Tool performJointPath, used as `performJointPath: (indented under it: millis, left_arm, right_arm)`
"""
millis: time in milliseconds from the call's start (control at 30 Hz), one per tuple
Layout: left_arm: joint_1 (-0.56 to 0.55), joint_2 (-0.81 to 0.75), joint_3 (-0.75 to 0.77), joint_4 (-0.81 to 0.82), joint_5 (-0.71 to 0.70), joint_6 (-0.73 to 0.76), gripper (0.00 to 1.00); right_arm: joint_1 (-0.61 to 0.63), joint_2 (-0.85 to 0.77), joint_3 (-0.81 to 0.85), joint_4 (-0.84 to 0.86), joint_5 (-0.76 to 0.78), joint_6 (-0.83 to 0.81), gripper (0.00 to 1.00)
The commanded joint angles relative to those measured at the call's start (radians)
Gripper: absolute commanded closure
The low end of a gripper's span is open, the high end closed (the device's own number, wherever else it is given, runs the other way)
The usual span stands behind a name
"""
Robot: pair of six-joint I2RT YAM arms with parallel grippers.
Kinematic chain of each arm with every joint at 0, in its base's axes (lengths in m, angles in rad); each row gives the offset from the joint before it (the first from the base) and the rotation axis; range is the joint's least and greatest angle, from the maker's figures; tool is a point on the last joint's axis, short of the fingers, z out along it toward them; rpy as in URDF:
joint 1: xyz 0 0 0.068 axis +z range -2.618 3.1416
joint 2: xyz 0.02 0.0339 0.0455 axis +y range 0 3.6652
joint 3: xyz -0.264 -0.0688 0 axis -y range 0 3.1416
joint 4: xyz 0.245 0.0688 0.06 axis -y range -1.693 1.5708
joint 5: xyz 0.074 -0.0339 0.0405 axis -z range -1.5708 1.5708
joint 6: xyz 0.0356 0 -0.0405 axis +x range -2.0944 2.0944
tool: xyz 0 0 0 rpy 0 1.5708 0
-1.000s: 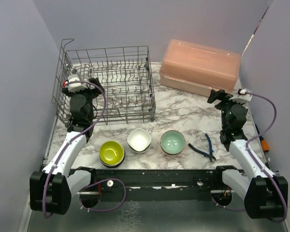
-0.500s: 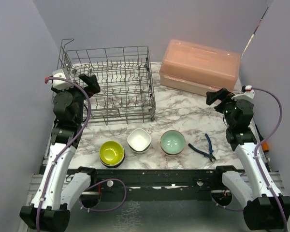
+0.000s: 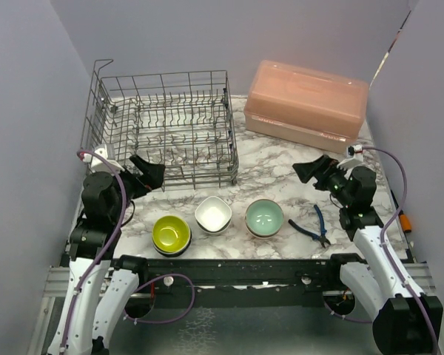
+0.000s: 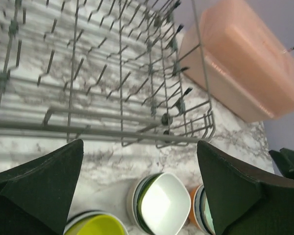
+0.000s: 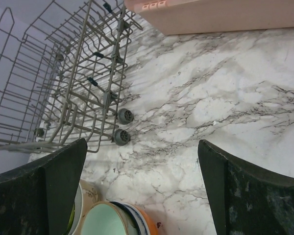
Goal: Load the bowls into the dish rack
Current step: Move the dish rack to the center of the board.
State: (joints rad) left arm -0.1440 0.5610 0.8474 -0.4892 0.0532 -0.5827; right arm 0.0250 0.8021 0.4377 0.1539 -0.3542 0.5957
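Top external view alone shows blue-handled pliers [image 3: 320, 222], right wrist view the wheels [image 5: 122, 126] of grey wire dish rack [image 5: 78, 73], left pincer [image 3: 149, 176] and right pincer [image 3: 311, 171] released.

Metal wire dish rack [image 3: 166, 129], glossy bowls [image 3: 264, 219]

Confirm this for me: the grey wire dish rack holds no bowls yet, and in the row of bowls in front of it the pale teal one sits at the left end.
One thing is wrong: the pale teal round bowl sits at the right end of the row, and the lime-yellow round bowl takes the left end. The grey wire dish rack indeed holds no bowls yet. The top external view shows this.
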Motion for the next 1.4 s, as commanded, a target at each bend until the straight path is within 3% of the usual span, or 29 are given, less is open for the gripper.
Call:
performJointPath:
  millis: [0, 167, 500, 933, 1200, 1367]
  left_arm:
    - [0.002, -0.03, -0.078, -0.173, 0.045, -0.114, 0.01]
    - [0.003, -0.014, -0.18, -0.111, 0.081, -0.26, 0.01]
    - [0.001, 0.021, -0.267, 0.139, 0.131, -0.33, 0.01]
    - [0.003, 0.157, -0.269, 0.353, 0.179, -0.355, 0.01]
    - [0.003, 0.203, -0.269, 0.378, 0.146, -0.355, 0.02]
    - [0.004, 0.235, -0.262, 0.412, 0.133, -0.35, 0.04]
  right_arm:
    - [0.004, -0.006, -0.027, 0.071, -0.097, 0.023, 0.0]
    - [0.003, 0.048, -0.036, 0.111, -0.198, 0.023, 0.0]
    - [0.027, 0.248, 0.039, 0.185, -0.381, 0.062, 0.0]
    - [0.335, 0.536, 0.385, 0.068, -0.237, 0.011, 0.0]
    - [0.39, 0.726, 0.553, 0.011, -0.13, -0.021, 0.16]
    - [0.406, 0.798, 0.625, -0.027, -0.122, -0.029, 0.36]
